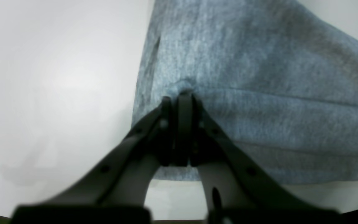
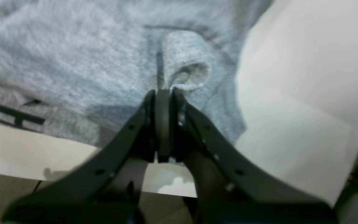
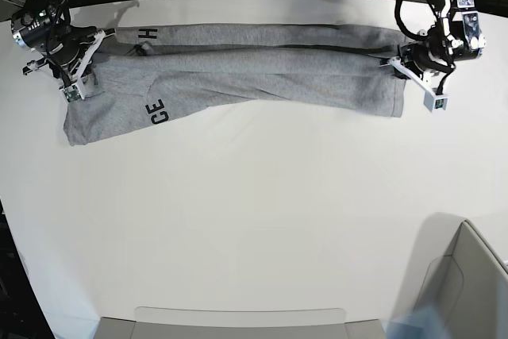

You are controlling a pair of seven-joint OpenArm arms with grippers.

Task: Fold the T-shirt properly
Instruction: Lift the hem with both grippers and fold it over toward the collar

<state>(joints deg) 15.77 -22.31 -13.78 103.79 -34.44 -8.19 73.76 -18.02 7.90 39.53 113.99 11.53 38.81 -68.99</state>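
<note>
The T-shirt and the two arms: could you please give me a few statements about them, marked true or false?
1. The T-shirt lies stretched in a long band across the far side of the white table. True.
2. The left gripper is open, clear of the cloth. False: its fingers are shut on the grey fabric.
3. The right gripper pinches the shirt beside a small curled fold. True.
4. No lettering shows on the shirt. False: black capitals show near the right arm's end.
5. Both arms hold the same end. False: they hold opposite ends.
</note>
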